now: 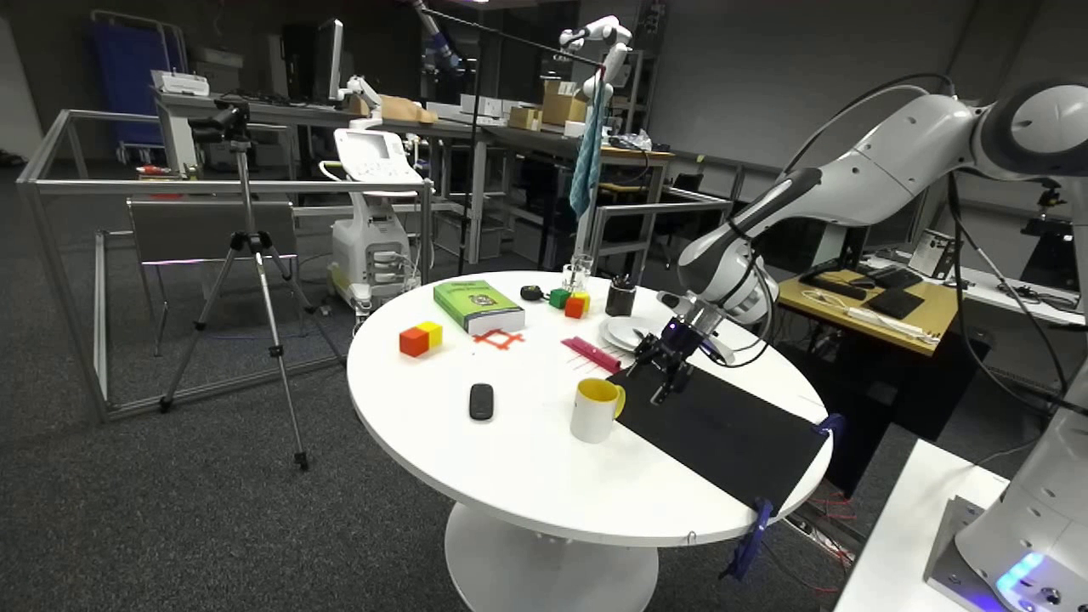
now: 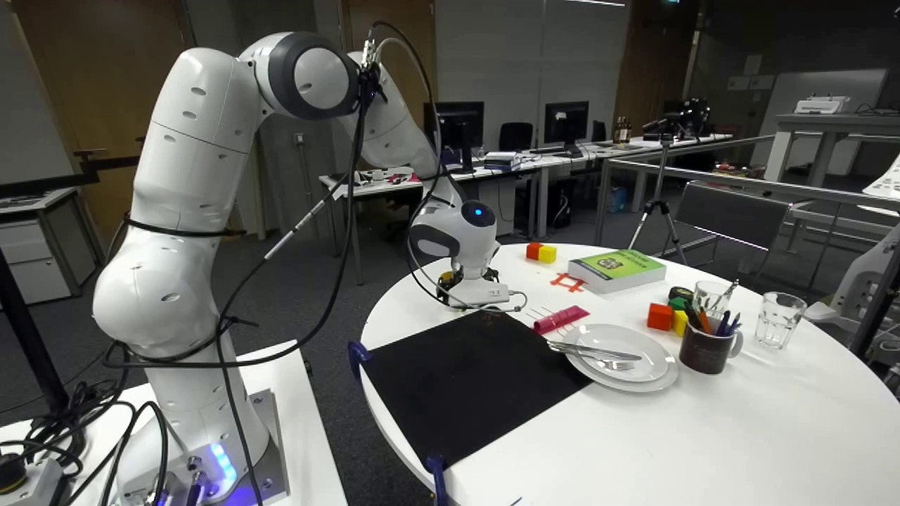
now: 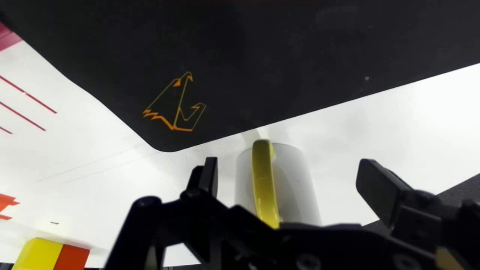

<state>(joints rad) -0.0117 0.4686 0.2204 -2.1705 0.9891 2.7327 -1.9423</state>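
In an exterior view, the tool (image 1: 648,383) hangs tilted above the mat (image 1: 722,429), near its corner, and close by the mug (image 1: 592,415) stands upright on the counter (image 1: 518,467), just beside the mat's edge, its handle (image 1: 620,401) turned towards the mat. In an exterior view, the arm (image 2: 211,119) largely hides the tool; plates (image 2: 652,355) bearing cutlery (image 2: 594,350) lie at the mat's edge, near the pen cup (image 2: 703,351). In the wrist view, the tool's fingers (image 3: 380,187) are spread wide, and the mug's handle shows through the gap between them, facing the camera.
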